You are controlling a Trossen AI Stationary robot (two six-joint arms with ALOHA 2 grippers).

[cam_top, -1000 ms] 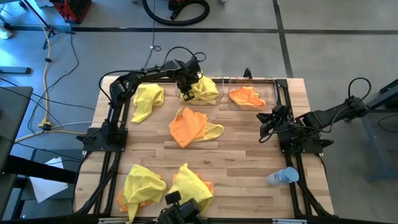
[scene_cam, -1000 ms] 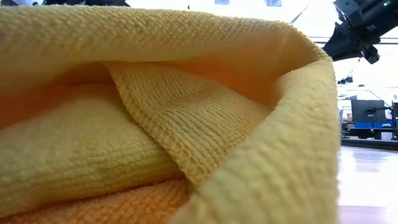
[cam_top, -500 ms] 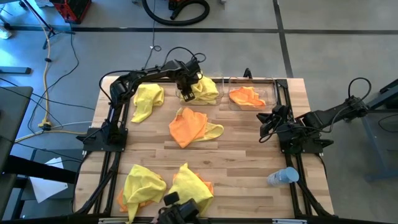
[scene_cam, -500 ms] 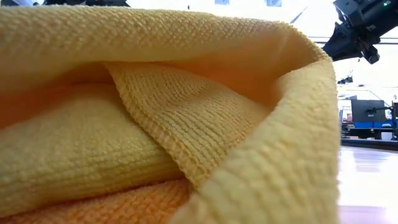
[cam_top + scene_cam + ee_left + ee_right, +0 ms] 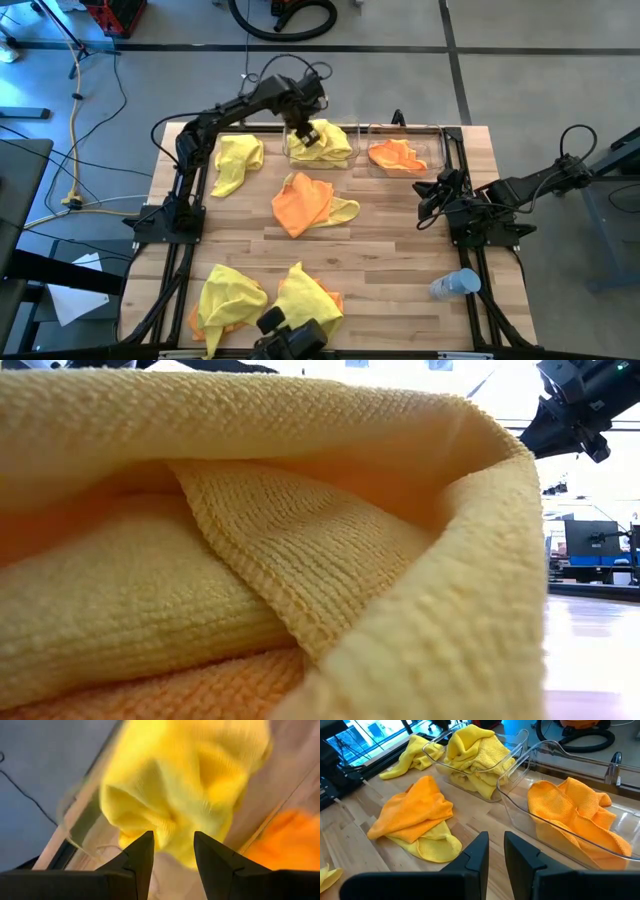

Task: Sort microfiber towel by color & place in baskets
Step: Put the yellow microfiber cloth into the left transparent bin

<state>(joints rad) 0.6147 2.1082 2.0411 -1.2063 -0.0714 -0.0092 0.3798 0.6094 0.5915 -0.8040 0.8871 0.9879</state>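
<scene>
- A yellow-and-orange heap [image 5: 300, 298] and another heap [image 5: 228, 300] are lying at the table's near edge.
- Mid-table, the right gripper [image 5: 428, 203] is waiting with fingers nearly together, gripping nothing.
- The left gripper [image 5: 308, 133] is hovering, fingers parted and empty, over the yellow towel [image 5: 330, 145] lying in the left basket [image 5: 470, 790]; an orange towel [image 5: 396, 156] is lying in the right basket [image 5: 438, 150].

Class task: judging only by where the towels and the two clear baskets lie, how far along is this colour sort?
Done: yellow towels fill one basket; an orange towel lies in the other basket.

In hand: nothing; the left end effector hangs open above the yellow basket, and the right end effector waits beside the orange one.

Left: a loose yellow towel, the orange-and-yellow pile mid-table, and two heaps at the near edge.
</scene>
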